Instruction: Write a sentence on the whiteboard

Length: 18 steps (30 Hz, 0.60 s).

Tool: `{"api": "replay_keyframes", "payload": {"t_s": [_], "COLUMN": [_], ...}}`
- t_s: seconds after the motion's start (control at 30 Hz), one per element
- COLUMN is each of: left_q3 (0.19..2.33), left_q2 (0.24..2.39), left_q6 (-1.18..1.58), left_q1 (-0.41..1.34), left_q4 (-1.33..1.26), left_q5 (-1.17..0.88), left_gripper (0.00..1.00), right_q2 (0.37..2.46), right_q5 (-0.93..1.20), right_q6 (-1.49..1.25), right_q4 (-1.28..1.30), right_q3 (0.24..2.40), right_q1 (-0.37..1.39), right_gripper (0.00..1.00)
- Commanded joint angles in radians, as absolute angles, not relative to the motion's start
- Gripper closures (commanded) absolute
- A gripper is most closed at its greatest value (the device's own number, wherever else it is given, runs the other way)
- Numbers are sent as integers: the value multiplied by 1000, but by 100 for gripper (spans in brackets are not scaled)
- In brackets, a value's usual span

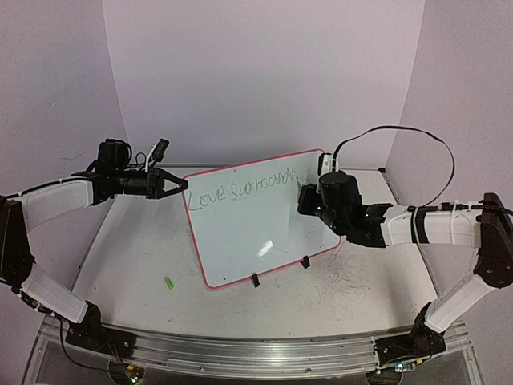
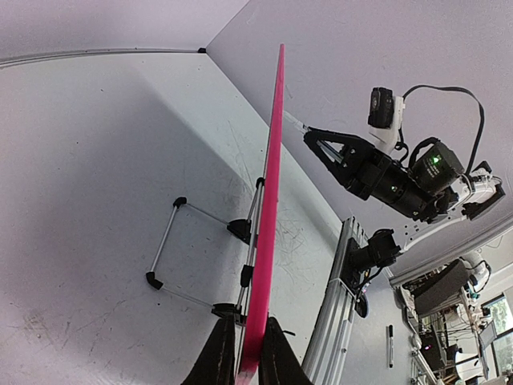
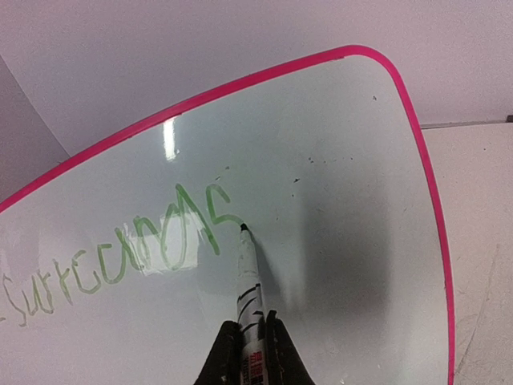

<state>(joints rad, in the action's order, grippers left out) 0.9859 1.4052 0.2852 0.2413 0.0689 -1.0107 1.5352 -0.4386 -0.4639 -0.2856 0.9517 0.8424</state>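
The whiteboard stands tilted on the table, white with a pink-red rim. My left gripper is shut on its upper left edge. In the left wrist view the rim runs edge-on between the dark fingers of that gripper. Green lettering reads "Love surrounds" in one line across the top. My right gripper is shut on a white marker. The marker's tip touches the board at the tail of the final "s" of the lettering. From above, the right gripper sits at the board's right side.
Two black clip feet hold the board's lower edge, and a wire stand props it from behind. A small green cap lies on the table at the front left. Grey scribble marks cover the table at the right. A metal rail runs along the near edge.
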Motion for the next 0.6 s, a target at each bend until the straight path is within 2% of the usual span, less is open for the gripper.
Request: {"api": "replay_keyframes", "payload": {"t_s": [0.0,0.3,0.57], "left_q3": [983,982,984], "left_q2": [1383,1384,1381], "left_q6": [270,270,272], "left_q1": [240,241,240], "left_q4": [38,38,38], "left_q5": [-1018,-1017,-1016], "left_gripper": [88,88,88], "right_q2": [1538,1500,1174], "right_q5": [-427,-486,-531], "right_q6": [-479,-448,-376], "right_q4": [-262,-261,-246], "right_q3": [960,988,857], "right_q1": [869,875,875], "right_gripper": [100,100,100]}}
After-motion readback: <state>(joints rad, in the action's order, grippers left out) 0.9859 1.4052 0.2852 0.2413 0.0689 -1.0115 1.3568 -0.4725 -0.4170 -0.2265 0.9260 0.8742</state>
